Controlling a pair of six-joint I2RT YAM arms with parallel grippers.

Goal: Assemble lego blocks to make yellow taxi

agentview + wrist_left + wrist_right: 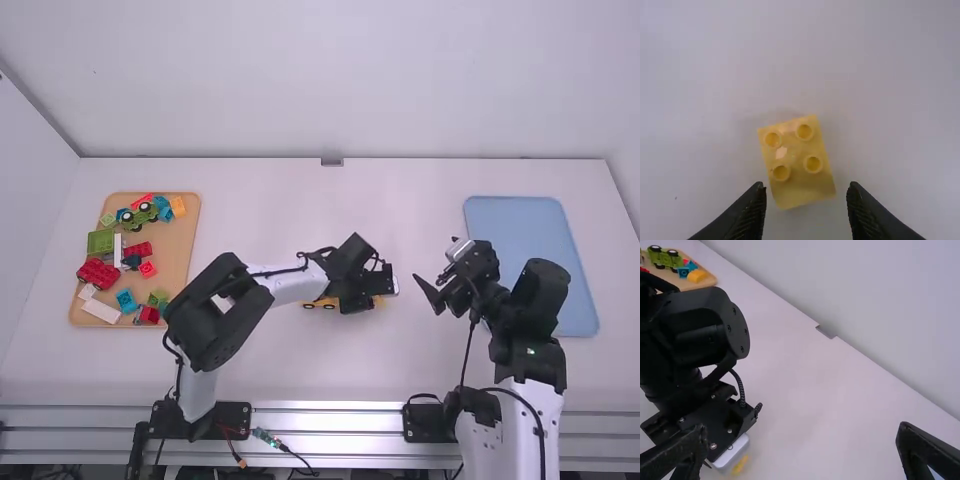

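Observation:
My left gripper (388, 284) is low over the middle of the table, with a yellow block (378, 300) partly hidden beneath it. Seen from the left wrist, this gripper (806, 188) is open, and the yellow block (796, 159), studs up, lies just ahead of its fingertips and between their lines. A yellow vehicle piece with dark wheels (322, 304) shows partly from under the left arm. My right gripper (434, 262) stands open above the table, right of the left one; in its wrist view the gripper (802, 428) is wide apart, and some yellow (740, 465) shows below the left arm.
A wooden tray (183, 262) at the left holds red, green, blue, white and orange pieces and a green wheeled vehicle (139, 216). At the right lies a blue tray (520, 225), partly behind the right arm. The two grippers are close together.

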